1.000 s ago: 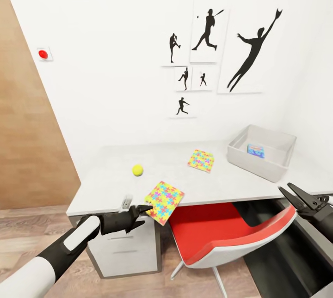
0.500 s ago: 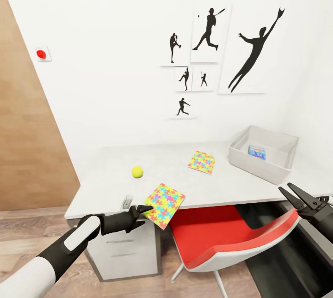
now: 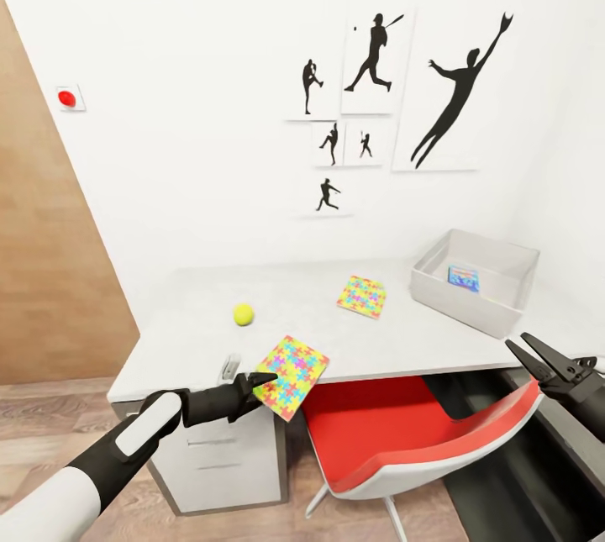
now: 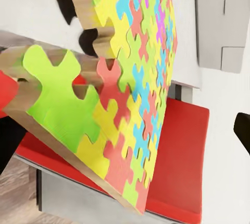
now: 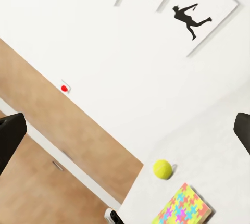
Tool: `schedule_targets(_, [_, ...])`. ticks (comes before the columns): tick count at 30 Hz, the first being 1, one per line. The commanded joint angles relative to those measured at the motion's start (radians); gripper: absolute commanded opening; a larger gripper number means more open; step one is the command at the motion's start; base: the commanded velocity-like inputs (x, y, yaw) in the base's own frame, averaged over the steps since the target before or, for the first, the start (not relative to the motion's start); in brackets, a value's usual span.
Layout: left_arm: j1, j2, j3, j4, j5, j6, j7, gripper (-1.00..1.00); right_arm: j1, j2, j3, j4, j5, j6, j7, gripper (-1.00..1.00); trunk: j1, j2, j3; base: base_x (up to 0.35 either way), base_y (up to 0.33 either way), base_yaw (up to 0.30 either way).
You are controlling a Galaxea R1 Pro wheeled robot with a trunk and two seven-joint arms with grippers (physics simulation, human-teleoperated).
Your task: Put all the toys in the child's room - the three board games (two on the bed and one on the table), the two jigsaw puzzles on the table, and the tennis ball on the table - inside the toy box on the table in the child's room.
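Observation:
My left gripper [image 3: 264, 380] is open at the left edge of a multicoloured jigsaw puzzle [image 3: 291, 364], which is tilted over the table's [image 3: 168, 349] front edge. The left wrist view shows that puzzle [image 4: 130, 94] close up, with its wooden underside visible. The second jigsaw puzzle [image 3: 363, 297] lies flat mid-table. The tennis ball [image 3: 244, 315] rests to its left and also appears in the right wrist view [image 5: 162, 169]. The grey toy box [image 3: 496, 315] stands at the back right with a blue board game [image 3: 463, 277] inside. My right gripper [image 3: 516, 340] hangs open and empty near the chair.
A red and white chair [image 3: 420, 433] is pushed under the table between my arms. White drawers [image 3: 227, 458] stand under the table's left end. A brown wooden panel [image 3: 42, 273] is at the left, and silhouette pictures [image 3: 378, 55] hang on the white wall.
The whole picture has shifted slightly left, so the camera moved. My left gripper stays open by the puzzle, and my right gripper stays where it was.

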Motion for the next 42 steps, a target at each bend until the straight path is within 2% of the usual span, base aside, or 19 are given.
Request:
schedule_targets(1, [-0.001, 0.001, -0.004, 0.000, 0.002, -0.001, -0.004, 1.00, -0.001, 0.000, -0.001, 0.000, 0.000, 0.004, 0.002, 1.00, 0.000, -0.001, -0.001, 0.131, 0.086, 0.000])
schedule_targets(7, [-0.001, 0.000, -0.007, 0.000, 0.002, -0.006, -0.004, 1.00, -0.001, 0.002, -0.002, 0.000, 0.002, 0.004, 0.002, 1.00, 0.000, -0.001, -0.001, 0.040, 0.026, 0.000])
schedule_targets(8, [-0.001, 0.000, -0.007, 0.000, 0.002, -0.006, -0.003, -1.00, -0.001, 0.001, -0.001, 0.000, 0.002, 0.004, 0.002, 1.00, 0.000, -0.001, -0.001, 0.009, 0.006, 0.000])
schedule_targets(20, [-0.001, 0.001, -0.004, 0.001, 0.002, -0.005, -0.005, -1.00, -0.001, 0.002, -0.001, 0.000, 0.003, 0.004, 0.002, 1.00, 0.000, -0.001, -0.001, 0.001, 0.001, 0.000])
schedule_targets(32, [-0.003, 0.006, 0.000, 0.001, 0.004, 0.008, -0.007, -1.00, -0.001, 0.005, 0.000, 0.000, 0.004, 0.003, 0.003, 1.00, -0.046, 0.083, 0.037, 0.000, 0.000, 0.000])
schedule_targets(36, [-0.010, 0.007, 0.003, 0.000, 0.004, 0.061, -0.007, -1.00, -0.001, 0.005, 0.000, 0.000, 0.004, 0.003, 0.004, 1.00, -0.061, 0.111, 0.049, 0.000, 0.000, 0.000])
schedule_targets(39, [-0.013, 0.010, 0.004, 0.000, 0.004, 0.077, -0.008, -1.00, -0.001, 0.006, 0.000, 0.000, 0.006, 0.003, 0.004, 1.00, -0.073, 0.132, 0.059, 0.000, 0.000, 0.000])
schedule_targets(42, [-0.013, 0.024, 0.005, -0.003, 0.004, 0.105, -0.011, -1.00, -0.001, 0.006, 0.000, 0.000, 0.007, 0.002, 0.004, 1.00, -0.084, 0.153, 0.068, 0.000, 0.000, 0.000])
